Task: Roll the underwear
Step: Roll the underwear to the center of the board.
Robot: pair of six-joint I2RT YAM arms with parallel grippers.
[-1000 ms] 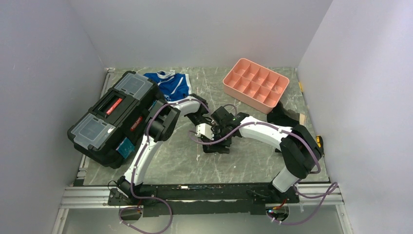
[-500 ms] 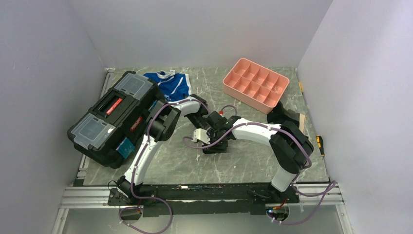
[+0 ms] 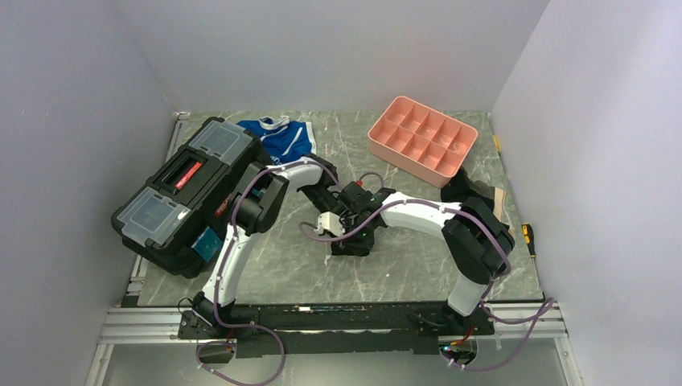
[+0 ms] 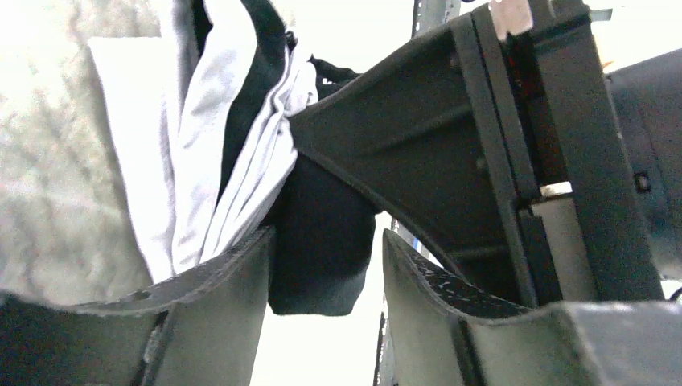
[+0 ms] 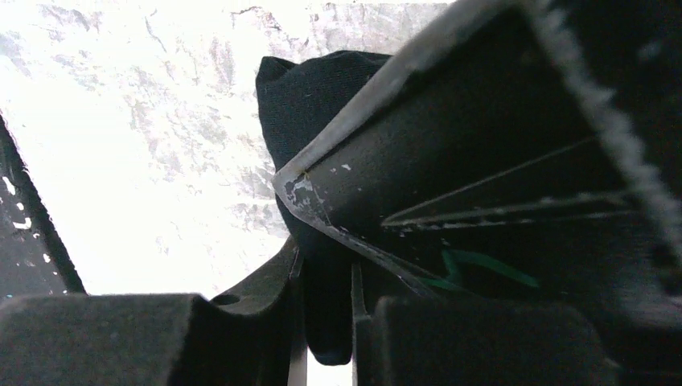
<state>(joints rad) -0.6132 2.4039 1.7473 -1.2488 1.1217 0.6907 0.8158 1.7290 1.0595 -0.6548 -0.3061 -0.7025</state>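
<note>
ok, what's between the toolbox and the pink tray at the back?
Blue-and-white briefs, close by the toolbox; the rest of the table up to the tray is bare. Top view shows it.

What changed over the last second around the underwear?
The right hand moved down and closed on the black underwear. The left hand opened and let the fabric go; its fingers now stand apart around the bundle. The toolbox, pink tray and blue-and-white briefs stayed put.
</note>
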